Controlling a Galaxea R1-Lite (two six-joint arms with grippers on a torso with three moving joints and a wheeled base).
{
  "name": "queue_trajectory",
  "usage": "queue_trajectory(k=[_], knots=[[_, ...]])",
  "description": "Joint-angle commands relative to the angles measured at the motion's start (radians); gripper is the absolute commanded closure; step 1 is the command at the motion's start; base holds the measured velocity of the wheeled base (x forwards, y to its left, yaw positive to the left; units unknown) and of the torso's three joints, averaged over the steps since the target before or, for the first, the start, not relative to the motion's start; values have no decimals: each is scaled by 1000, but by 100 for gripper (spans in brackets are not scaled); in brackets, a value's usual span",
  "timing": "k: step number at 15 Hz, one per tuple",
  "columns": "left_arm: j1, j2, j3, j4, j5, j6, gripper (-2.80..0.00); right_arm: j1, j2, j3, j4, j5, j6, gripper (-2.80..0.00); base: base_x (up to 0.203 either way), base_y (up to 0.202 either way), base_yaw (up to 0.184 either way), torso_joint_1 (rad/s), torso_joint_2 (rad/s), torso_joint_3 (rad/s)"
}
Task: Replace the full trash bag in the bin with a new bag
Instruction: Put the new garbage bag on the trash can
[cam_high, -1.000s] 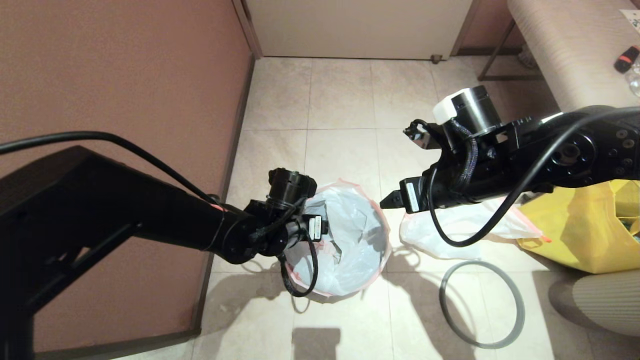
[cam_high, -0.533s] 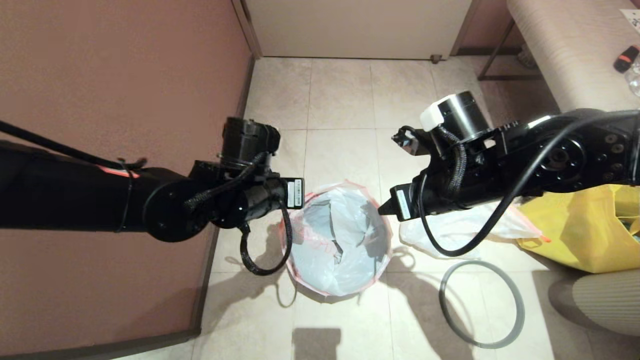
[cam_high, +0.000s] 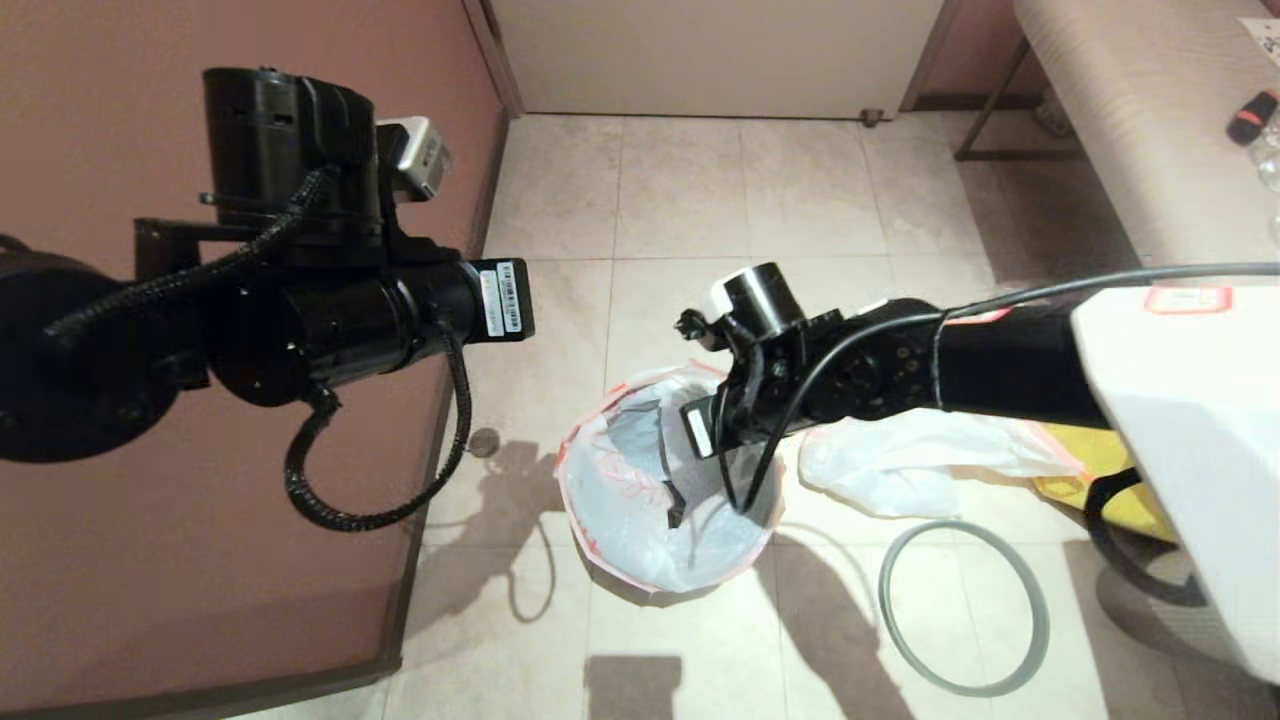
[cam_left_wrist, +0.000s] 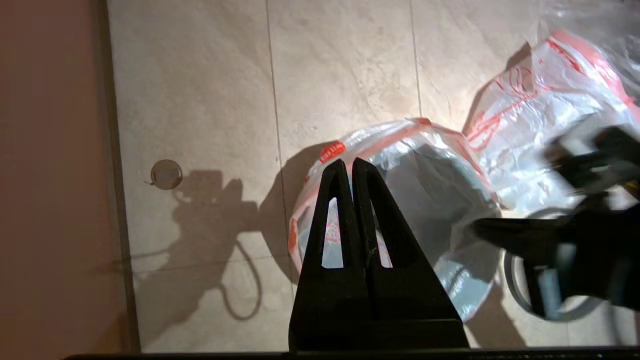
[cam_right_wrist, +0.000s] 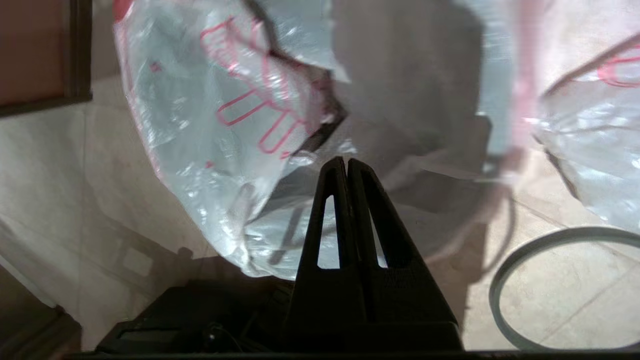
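Wall: brown, far to the left of the bin, with a dark skirting strip along the tiled floor (cam_high: 680, 200).
Left gripper (cam_left_wrist: 348, 167): raised high, up and to the left of the bin, both fingers pressed flat together, nothing between them.
Floor mark: a small round disc (cam_left_wrist: 166, 174) on the tile, left of the bin, near the skirting.
Bin (cam_high: 640, 585): standing on the tiles at the middle, almost wholly wrapped; only a dark sliver shows under the plastic at its near side.
Bag in the bin (cam_high: 640, 500): translucent white, red print, orange-red hem folded out over the mouth, lining the inside; whether this is the full one or the fresh one, cannot tell.
Right gripper (cam_right_wrist: 346, 165): down over the right side of the bin's mouth, tips together and pointing into the bag, pinching nothing that shows.
Second bag (cam_high: 900, 460): same white plastic with an orange-red hem, lying crumpled on the floor just right of the bin.
Grey ring (cam_high: 965, 605): flat on the tiles, right of the bin and nearer the robot than the crumpled bag, off the bin.
Yellow tote (cam_high: 1100, 470): further right of the bin, mostly hidden behind the right arm.
Bench (cam_high: 1130, 110): far right of the bin, up by the back wall.
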Motion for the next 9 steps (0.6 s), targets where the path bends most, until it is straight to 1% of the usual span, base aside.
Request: queue_trajectory(k=[1, 3, 5, 6, 9], knots=[[-24, -53, 0, 18, 8, -1, 0, 36, 92, -13, -4, -7, -4, 0, 0, 0, 0, 0, 0, 0], [-51, -73, 9, 28, 14, 1, 0, 48, 150, -13, -36, -20, -30, 0, 0, 0, 0, 0, 0, 0], [-50, -80, 11, 27, 16, 0, 0, 51, 228, -13, -78, -34, -62, 0, 0, 0, 0, 0, 0, 0], [-50, -80, 11, 27, 19, 0, 0, 49, 249, -13, -91, -79, -72, 0, 0, 0, 0, 0, 0, 0], [-70, -105, 14, 16, 30, 0, 0, 45, 249, -13, -126, -106, -87, 0, 0, 0, 0, 0, 0, 0]])
